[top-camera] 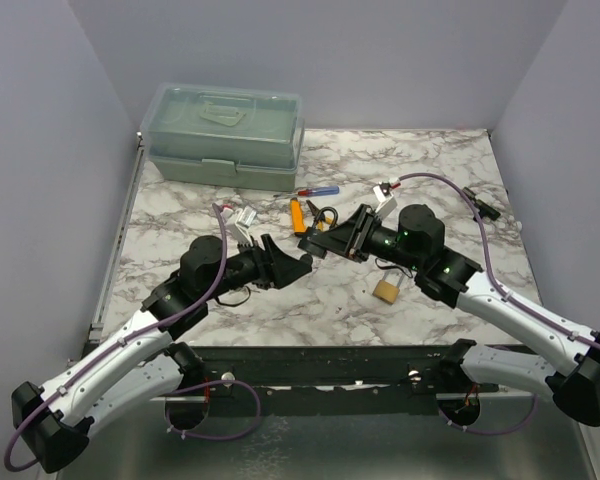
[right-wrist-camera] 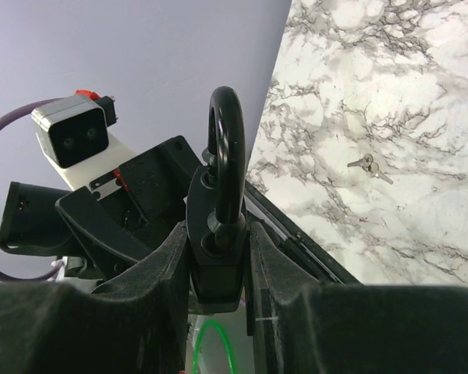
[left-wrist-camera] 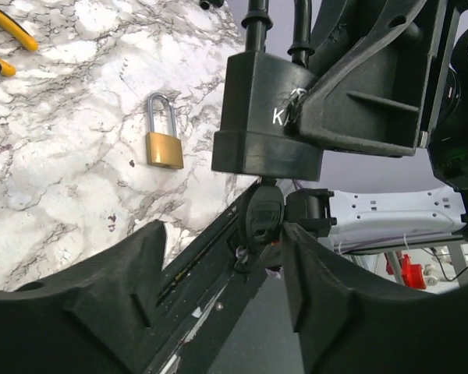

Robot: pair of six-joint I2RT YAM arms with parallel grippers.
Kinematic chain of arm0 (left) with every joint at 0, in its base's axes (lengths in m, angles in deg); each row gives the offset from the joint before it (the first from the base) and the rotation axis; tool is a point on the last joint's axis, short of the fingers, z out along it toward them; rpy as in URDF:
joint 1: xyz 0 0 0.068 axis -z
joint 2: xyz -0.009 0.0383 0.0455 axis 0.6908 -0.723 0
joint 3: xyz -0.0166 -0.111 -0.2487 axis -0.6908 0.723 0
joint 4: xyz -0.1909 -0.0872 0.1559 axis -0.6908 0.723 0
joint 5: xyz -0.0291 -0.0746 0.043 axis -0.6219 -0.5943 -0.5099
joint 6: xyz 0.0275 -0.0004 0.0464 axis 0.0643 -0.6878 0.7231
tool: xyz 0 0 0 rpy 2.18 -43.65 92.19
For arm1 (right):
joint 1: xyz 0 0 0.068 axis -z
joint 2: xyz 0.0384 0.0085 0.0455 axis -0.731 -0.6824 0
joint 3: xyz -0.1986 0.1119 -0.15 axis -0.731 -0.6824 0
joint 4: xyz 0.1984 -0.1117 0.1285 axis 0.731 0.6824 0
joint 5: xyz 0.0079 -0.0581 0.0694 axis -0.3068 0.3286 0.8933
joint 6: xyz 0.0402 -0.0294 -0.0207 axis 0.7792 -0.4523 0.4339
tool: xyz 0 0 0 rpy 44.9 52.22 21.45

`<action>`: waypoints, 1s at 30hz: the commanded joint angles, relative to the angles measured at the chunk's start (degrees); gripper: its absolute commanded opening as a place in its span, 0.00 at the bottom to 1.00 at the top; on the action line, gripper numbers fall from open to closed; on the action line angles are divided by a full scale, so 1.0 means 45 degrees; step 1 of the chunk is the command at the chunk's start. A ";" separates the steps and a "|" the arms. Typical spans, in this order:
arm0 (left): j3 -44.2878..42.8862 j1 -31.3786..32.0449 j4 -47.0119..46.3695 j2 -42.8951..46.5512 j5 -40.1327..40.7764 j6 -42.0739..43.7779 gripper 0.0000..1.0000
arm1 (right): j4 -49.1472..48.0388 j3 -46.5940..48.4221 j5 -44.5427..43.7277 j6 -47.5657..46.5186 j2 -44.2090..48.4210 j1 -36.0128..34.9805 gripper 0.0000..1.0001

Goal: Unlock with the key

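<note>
Black padlock (right-wrist-camera: 226, 148) clenched in the right hand (right-wrist-camera: 216, 253), held above the marble surface (top-camera: 430, 170).
A black-headed key (left-wrist-camera: 264, 214) is seen at its underside, between the released, spread left hand (left-wrist-camera: 222, 238); a brass padlock (left-wrist-camera: 164, 140) is seen lying on the surface.

On the marble-patterned worktop (top-camera: 430, 160), a pale green lidded plastic box (top-camera: 225, 135) sits far left. In front of it, towards the middle, lie a blue-and-red screwdriver (top-camera: 318, 191) and, just nearer, an orange-handled tool (top-camera: 297, 214). A small brass padlock (top-camera: 386, 289) lies nearer still, to the right. A black padlock (right-wrist-camera: 218, 210) sits above the worktop between the right gripper (right-wrist-camera: 216, 257) fingers, with a black-headed key (left-wrist-camera: 265, 214) under its base.
</note>
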 commanded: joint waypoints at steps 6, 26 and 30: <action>0.0127 -0.0080 0.0565 0.1362 -0.0359 -0.0413 0.75 | -0.1661 0.0407 0.0251 -0.0031 0.0768 -0.0081 0.00; -0.0394 -0.0080 -0.2095 0.1870 -0.2051 -0.2243 0.62 | -0.4369 -0.0704 0.2605 -0.0463 0.2017 -0.0094 0.00; -0.0404 -0.0077 -0.2707 0.1649 -0.2226 -0.2424 0.65 | -0.4391 -0.0756 0.2704 -0.0380 0.2032 -0.0093 0.00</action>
